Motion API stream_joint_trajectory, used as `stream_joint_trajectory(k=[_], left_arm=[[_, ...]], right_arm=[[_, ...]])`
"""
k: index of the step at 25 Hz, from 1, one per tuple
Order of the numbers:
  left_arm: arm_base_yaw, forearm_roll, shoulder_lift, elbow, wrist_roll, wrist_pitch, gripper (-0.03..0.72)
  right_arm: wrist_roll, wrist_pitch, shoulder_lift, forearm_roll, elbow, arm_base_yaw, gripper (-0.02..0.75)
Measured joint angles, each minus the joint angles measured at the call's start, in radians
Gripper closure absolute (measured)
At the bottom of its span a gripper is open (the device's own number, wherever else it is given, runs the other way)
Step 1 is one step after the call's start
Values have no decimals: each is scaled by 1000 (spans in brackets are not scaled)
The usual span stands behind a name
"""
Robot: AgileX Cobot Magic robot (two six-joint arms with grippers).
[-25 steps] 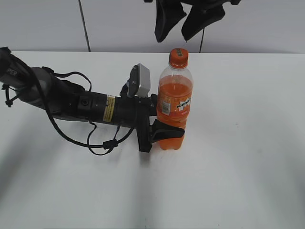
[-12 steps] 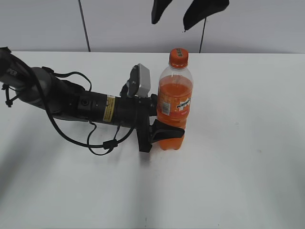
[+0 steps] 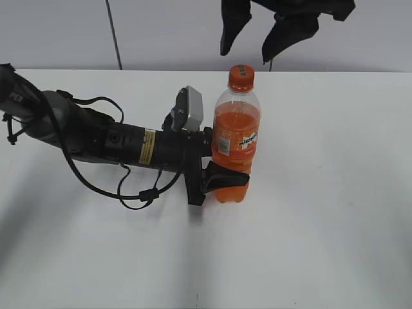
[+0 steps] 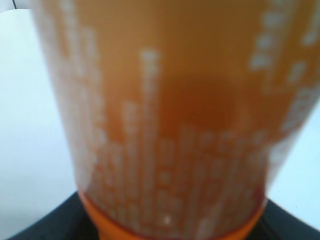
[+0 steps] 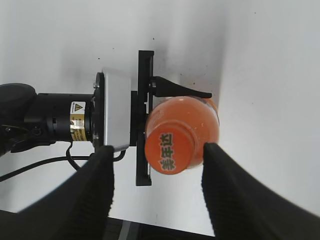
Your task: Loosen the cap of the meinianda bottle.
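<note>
The cap (image 5: 170,151), at lower centre of the right wrist view, carries three dark Chinese characters, 美年达. On the left of that view, a yellow sticker (image 5: 77,120) on the arm shows a black warning triangle over lines too small to read. In the exterior view the bottle (image 3: 235,138) label's white logo reads MIRINDA, and the arm's yellow sticker (image 3: 147,147) is illegible.

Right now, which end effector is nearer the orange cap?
The right end effector: it hangs open just above the cap, not touching. The left end effector grips the bottle lower down.
</note>
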Motion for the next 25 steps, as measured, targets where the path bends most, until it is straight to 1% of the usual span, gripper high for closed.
stream_joint_trajectory(k=[8, 20, 25], left_arm=[[0, -1, 0, 0, 0, 0, 287], [0, -1, 0, 0, 0, 0, 287], [0, -1, 0, 0, 0, 0, 288]], right_arm=[[10, 0, 51, 0, 2, 0, 319], [11, 0, 52, -10, 2, 0, 319], [11, 0, 63, 11, 2, 0, 319]])
